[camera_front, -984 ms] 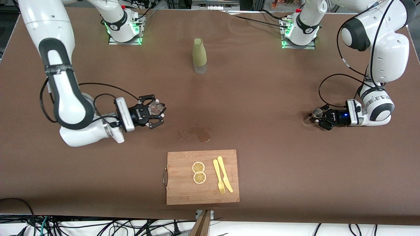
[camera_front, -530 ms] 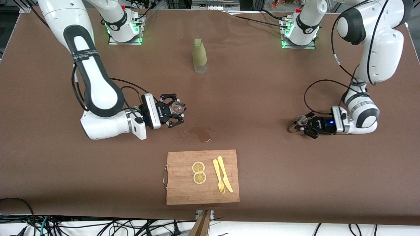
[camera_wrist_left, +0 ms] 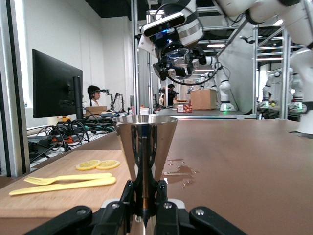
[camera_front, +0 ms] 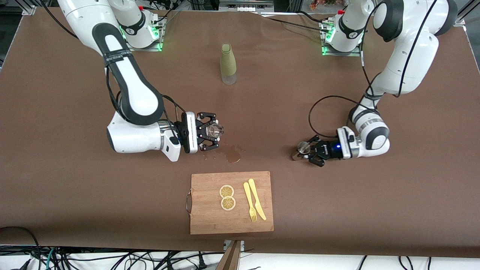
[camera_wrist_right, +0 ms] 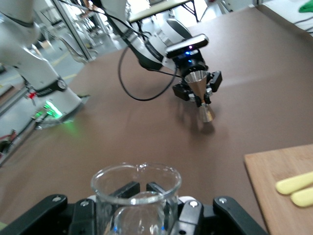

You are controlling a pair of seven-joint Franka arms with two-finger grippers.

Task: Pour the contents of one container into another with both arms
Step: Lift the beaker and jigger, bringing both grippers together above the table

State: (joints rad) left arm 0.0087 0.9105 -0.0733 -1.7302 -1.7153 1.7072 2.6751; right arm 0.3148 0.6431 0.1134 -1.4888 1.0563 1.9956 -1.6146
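Right gripper [camera_front: 214,131] clamps one glass beaker [camera_front: 215,130] above one spill [camera_front: 228,153] mid-bench. Left gripper [camera_front: 308,151] clamps one metal jigger [camera_front: 302,148] above the bench [camera_front: 337,210]. One cutting board [camera_front: 204,213]: two lemon slices [camera_front: 227,197].

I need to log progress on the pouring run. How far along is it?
Done: both containers are grasped. The right claw is shut on the glass beaker, and the left claw is shut on the metal jigger. In hand: the jigger is carried upright and the beaker tilted over the table, with a gap between them. Left: bringing them together and pouring; a spill already marks the table.
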